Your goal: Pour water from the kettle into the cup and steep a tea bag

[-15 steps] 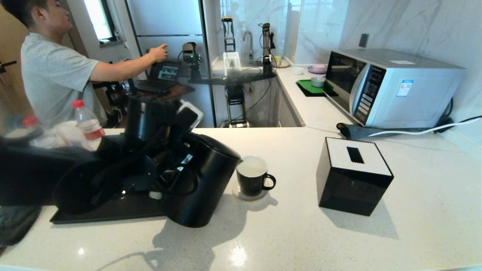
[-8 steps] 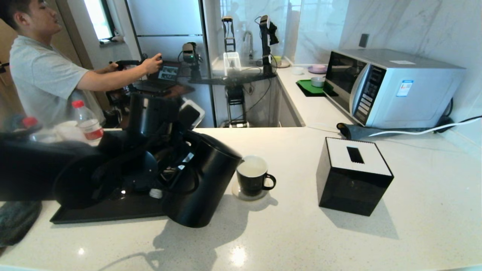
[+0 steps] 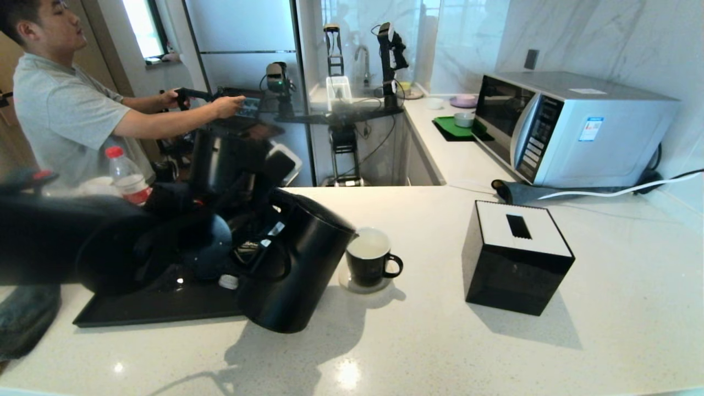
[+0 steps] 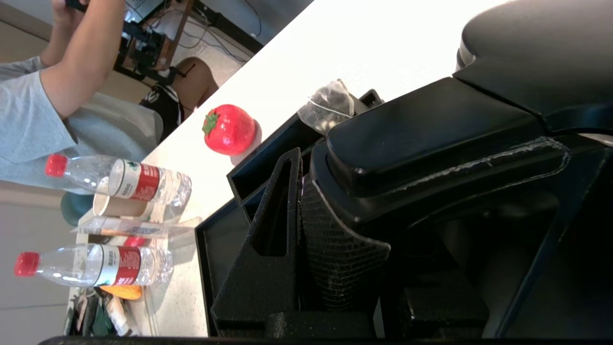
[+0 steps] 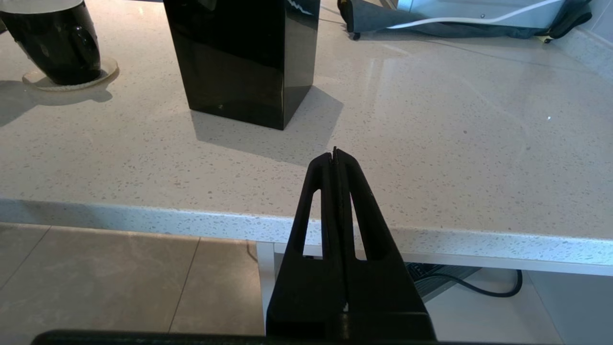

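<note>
Black and matte, the kettle (image 3: 297, 269) is seen tilted over the worktop's near-left part, its base at the near right corner of the black tray (image 3: 137, 313) and its spout just above the rim of the cup (image 3: 369, 263), which stands on a pale coaster (image 3: 352, 286) mid-worktop. The left gripper (image 4: 306, 225) is clamped on the kettle's loop handle, as the left wrist view shows. The right gripper (image 5: 335, 158), its fingers pressed together on nothing, is parked off the worktop's near edge. Pouring is judged to be the step in hand; the tilt is best increased slowly, the spout kept centred over the cup's white inside and clear of its rim, so the light cup is not nudged. Farther back, the tea bag (image 4: 330, 103) lies at the tray's far edge, near a strawberry-shaped ornament (image 4: 230, 129). The black tissue box (image 3: 517, 256) stands right of the cup, well apart.
</note>
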Available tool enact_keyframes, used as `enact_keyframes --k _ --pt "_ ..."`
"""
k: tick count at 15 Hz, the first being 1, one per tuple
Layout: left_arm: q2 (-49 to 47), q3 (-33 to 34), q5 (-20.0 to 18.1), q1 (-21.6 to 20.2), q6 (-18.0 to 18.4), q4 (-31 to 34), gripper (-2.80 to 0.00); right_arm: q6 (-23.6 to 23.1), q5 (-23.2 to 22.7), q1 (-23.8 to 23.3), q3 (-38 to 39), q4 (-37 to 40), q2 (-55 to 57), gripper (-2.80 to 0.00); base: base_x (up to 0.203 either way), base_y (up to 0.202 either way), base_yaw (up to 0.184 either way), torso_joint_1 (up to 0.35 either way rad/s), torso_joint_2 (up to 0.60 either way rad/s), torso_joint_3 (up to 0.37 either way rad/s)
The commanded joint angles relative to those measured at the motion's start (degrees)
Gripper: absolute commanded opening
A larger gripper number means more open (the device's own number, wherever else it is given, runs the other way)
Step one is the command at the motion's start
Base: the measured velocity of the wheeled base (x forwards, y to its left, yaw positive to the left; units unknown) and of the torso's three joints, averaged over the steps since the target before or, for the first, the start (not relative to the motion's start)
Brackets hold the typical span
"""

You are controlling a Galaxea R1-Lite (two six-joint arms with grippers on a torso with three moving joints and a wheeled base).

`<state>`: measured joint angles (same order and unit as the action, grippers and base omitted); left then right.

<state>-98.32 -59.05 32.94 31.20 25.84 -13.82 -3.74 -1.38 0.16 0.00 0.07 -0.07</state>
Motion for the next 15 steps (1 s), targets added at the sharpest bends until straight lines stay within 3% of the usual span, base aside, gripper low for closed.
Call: enact_keyframes --k 1,15 --pt "0.0 -0.6 0.2 0.0 0.1 0.9 -2.8 0.0 0.0 0.0 0.0 0.0 0.1 -2.8 0.0 0.0 0.0 0.0 0.0 0.0" --pt "0.8 -3.0 0.2 0.0 0.0 7.1 -2.8 0.0 0.0 0.0 0.0 0.0 0.1 -2.8 0.0 0.0 0.0 0.0 0.0 0.0"
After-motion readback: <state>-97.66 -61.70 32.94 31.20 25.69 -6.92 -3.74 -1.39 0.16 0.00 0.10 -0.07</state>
